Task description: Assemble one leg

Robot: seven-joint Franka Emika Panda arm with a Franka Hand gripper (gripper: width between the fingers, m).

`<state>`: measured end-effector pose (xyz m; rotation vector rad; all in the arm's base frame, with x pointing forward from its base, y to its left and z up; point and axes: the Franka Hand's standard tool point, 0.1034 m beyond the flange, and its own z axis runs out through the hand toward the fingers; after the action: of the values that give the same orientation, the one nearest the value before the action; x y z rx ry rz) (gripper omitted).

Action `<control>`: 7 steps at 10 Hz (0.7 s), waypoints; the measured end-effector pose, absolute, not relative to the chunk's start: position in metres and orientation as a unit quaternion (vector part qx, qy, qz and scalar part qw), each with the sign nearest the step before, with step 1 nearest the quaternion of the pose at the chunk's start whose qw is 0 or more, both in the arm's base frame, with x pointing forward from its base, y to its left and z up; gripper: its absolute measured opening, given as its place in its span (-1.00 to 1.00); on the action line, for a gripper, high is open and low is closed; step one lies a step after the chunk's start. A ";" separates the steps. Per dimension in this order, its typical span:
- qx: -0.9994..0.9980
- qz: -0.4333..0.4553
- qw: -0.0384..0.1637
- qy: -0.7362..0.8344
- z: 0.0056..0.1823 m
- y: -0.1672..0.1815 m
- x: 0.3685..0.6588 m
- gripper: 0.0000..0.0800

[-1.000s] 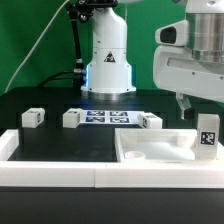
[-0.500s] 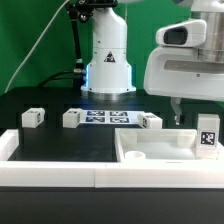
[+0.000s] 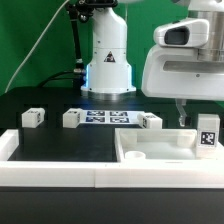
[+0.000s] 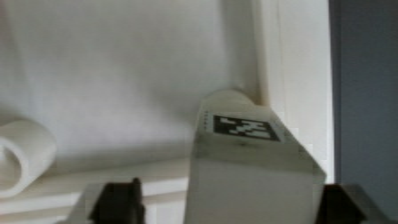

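Note:
One leg [image 3: 207, 132], a small white post with a black-and-white tag, stands upright at the right end of the large white slab [image 3: 150, 152]. My gripper [image 3: 197, 118] hangs just above and around its top. In the wrist view the leg [image 4: 249, 160] stands between my two dark fingers [image 4: 121, 200], with a gap only on the left side, so the gripper [image 4: 242, 202] is open and not holding it. Three more legs lie on the black table at the exterior view's left [image 3: 32, 116], near the middle [image 3: 72, 118] and right of the middle [image 3: 150, 121].
The marker board [image 3: 105, 117] lies in front of the robot base [image 3: 108, 60]. A white raised rim [image 3: 60, 172] runs along the table's front. A round recess [image 4: 18, 150] shows in the slab beside the leg.
The gripper has shifted slightly to the exterior view's left, closer around the standing leg. The legs and the slab have not moved.

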<state>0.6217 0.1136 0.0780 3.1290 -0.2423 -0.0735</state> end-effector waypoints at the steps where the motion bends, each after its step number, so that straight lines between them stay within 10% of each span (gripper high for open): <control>1: 0.996 -0.023 0.001 -0.087 0.078 0.114 0.622 -0.27; 7: 0.950 -0.027 -0.015 -0.311 0.077 0.114 0.623 -0.27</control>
<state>0.6227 0.1141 0.0772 3.0119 -0.9873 -0.0840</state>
